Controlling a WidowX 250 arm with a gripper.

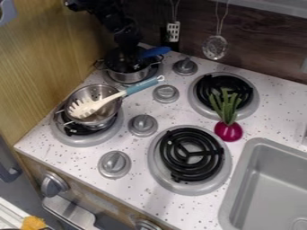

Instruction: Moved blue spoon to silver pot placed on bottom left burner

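Black gripper (128, 51) (open or closed, I cannot tell) hangs over the rear pot (128, 77), blue spoon (157, 52) by that pot's right rim.

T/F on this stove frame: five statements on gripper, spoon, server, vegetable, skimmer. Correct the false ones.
1. The gripper is at the far left pot. True.
2. The blue spoon is at the near left burner. False: it is at the far left pot, sticking out past the rim.
3. The teal-handled server rests in the perforated metal bowl. True.
4. The red vegetable lies in the sink. False: it is outside the sink, by the right-hand burners.
5. The round skimmer hangs at the back wall. True.
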